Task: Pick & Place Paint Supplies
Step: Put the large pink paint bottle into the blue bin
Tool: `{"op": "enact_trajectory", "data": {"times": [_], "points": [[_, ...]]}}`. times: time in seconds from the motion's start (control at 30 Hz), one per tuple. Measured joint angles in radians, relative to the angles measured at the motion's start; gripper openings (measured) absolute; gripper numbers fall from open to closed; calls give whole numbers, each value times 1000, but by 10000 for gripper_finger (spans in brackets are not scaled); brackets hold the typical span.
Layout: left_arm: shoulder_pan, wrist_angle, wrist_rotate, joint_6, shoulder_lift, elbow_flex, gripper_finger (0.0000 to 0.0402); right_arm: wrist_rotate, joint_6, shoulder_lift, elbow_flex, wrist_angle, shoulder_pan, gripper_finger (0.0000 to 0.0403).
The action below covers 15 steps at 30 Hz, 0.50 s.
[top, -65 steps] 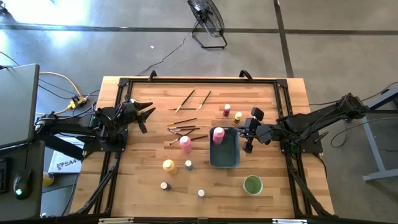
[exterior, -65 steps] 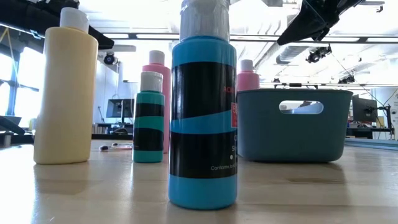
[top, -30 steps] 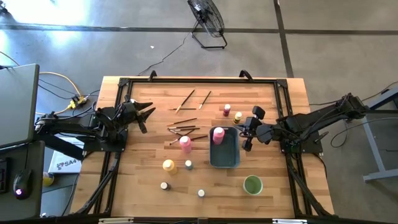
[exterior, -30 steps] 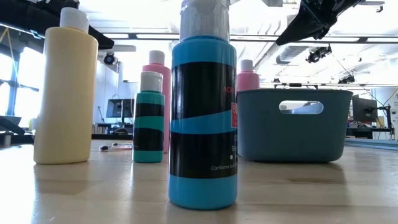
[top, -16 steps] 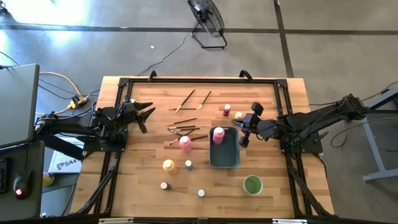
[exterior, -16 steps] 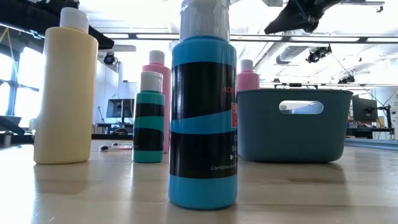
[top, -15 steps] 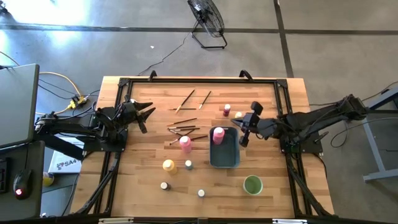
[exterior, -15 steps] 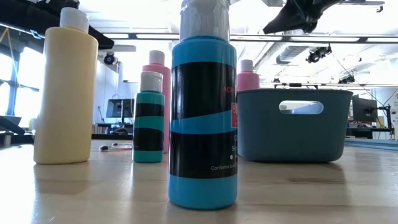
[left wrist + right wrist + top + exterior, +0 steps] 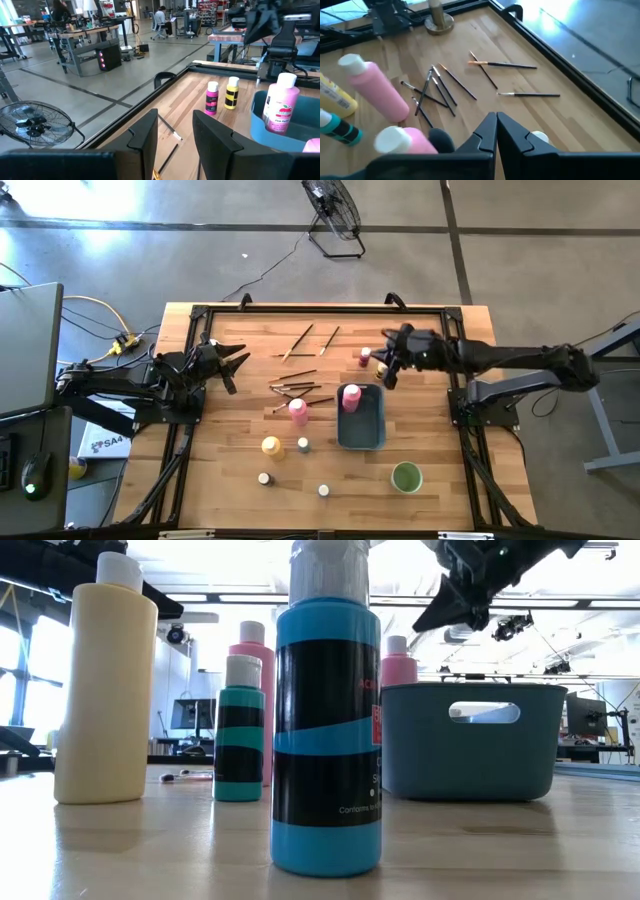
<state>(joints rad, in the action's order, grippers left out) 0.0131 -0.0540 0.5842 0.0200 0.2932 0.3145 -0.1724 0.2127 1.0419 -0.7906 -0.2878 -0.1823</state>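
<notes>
Blue-grey plastic tray (image 9: 362, 426) mid-table holds one pink squeeze bottle (image 9: 350, 397) upright at its far-left corner. Round green cup (image 9: 406, 477) – contents unclear. Right gripper (image 9: 387, 375) closed, empty, raised beyond the tray's far-right corner; left gripper (image 9: 236, 364) part-open, empty, parked left.

The white box (image 9: 103, 442) beside the table's left edge reads "SA4"; bottle labels are illegible.

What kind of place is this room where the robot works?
Probably a robotics lab or workshop hall: a bare concrete floor with a floor fan, rows of workbenches with computers, and a person seated at a desk far behind the wooden table.
</notes>
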Motion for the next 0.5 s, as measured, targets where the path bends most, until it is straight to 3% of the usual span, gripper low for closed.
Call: {"op": "enact_trajectory", "data": {"times": [0.23, 0.5], "points": [[0, 0, 15, 0, 0, 0, 120, 100, 0, 39, 0, -3, -101, 3], [0, 0, 22, 0, 0, 0, 120, 74, 0, 138, -80, -135, -135, 3]]}}
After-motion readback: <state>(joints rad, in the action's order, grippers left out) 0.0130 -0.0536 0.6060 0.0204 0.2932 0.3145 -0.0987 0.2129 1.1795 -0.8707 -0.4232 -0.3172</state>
